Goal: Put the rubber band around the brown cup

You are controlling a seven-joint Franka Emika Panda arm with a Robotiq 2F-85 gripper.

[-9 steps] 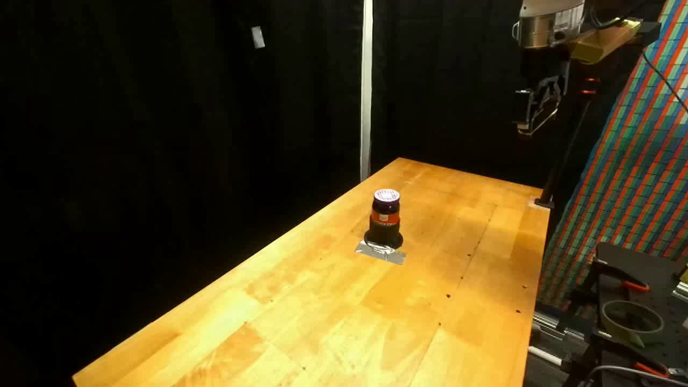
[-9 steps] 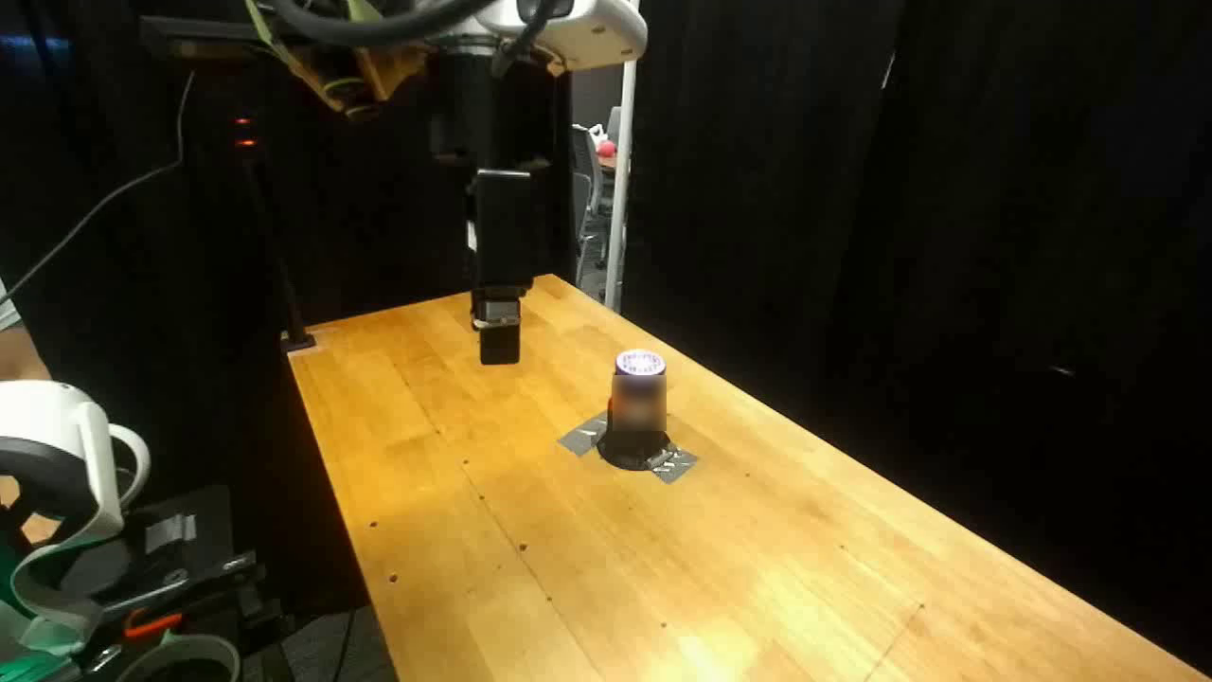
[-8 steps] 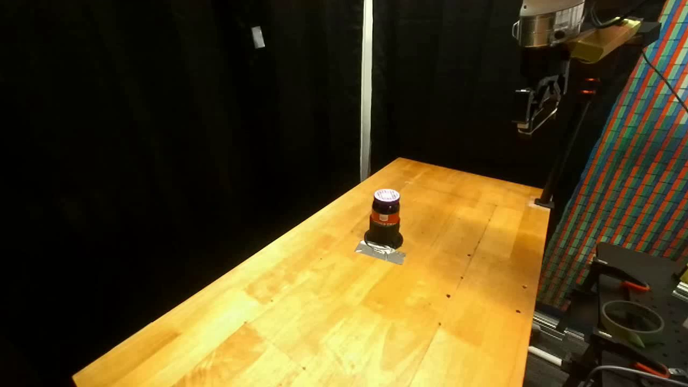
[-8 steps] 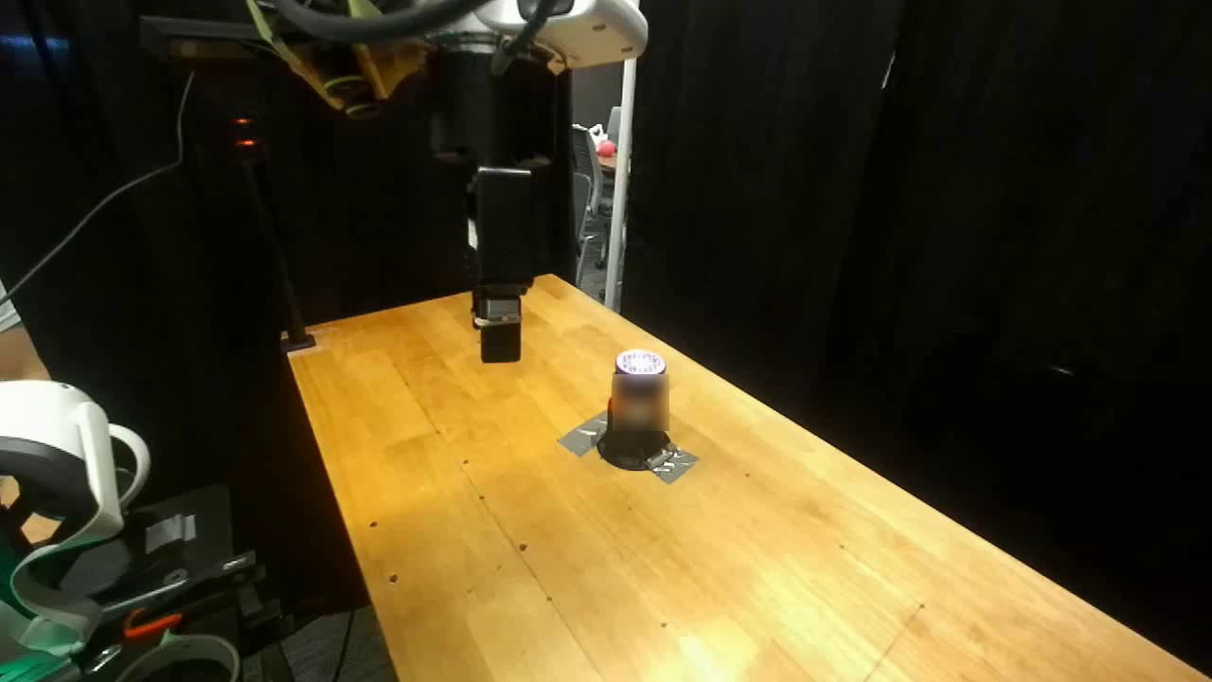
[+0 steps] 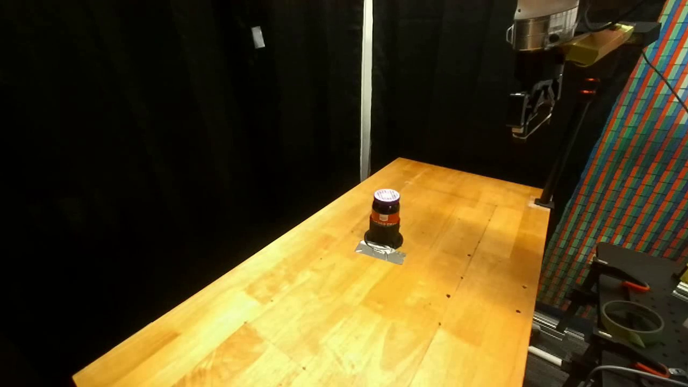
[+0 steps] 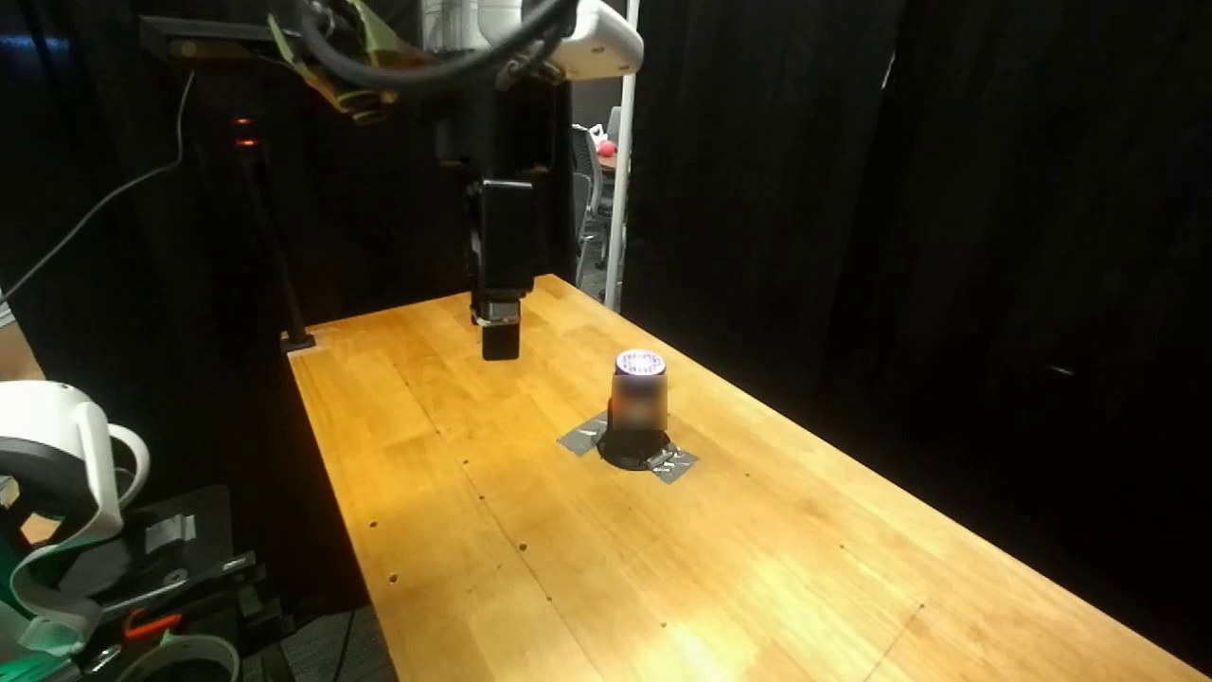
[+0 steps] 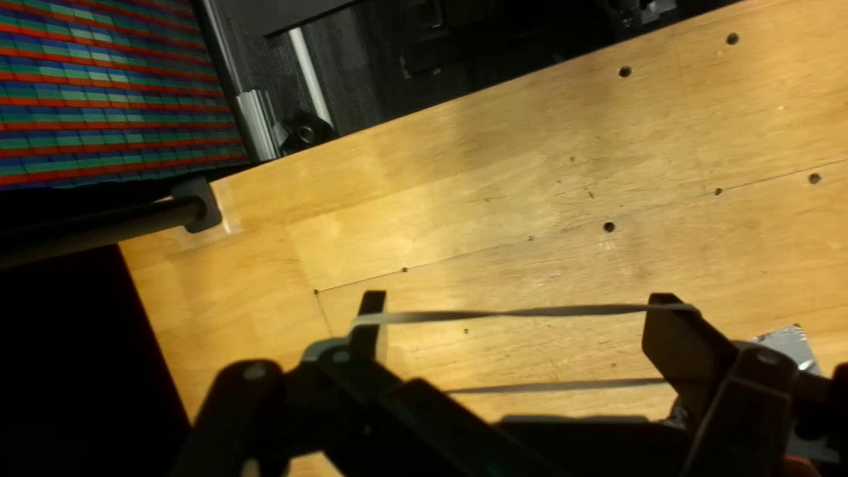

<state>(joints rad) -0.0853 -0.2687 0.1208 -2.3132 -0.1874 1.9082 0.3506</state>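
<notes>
The brown cup (image 5: 385, 217) is a small dark cylinder with an orange-red band and a pale top. It stands upright on a black round base on the table in both exterior views (image 6: 639, 403); its side is blurred in one. My gripper (image 5: 532, 127) hangs well above the table's far end, apart from the cup; it also shows in an exterior view (image 6: 500, 333). In the wrist view the gripper (image 7: 515, 305) is open, with the thin pale rubber band (image 7: 570, 310) stretched around both fingers. There the cup is mostly hidden behind the right finger.
Grey tape (image 5: 380, 252) holds the base to the wooden table (image 5: 301, 301). A black post (image 6: 270, 227) stands at a far table corner, also in the wrist view (image 7: 192, 205). A striped cloth (image 5: 623, 161) hangs beside it. A side cart (image 5: 666, 263) holds a tape roll (image 5: 632, 317).
The arm and gripper have moved slightly left and down in an exterior view, with the fingers still apart. The cup has not moved.
</notes>
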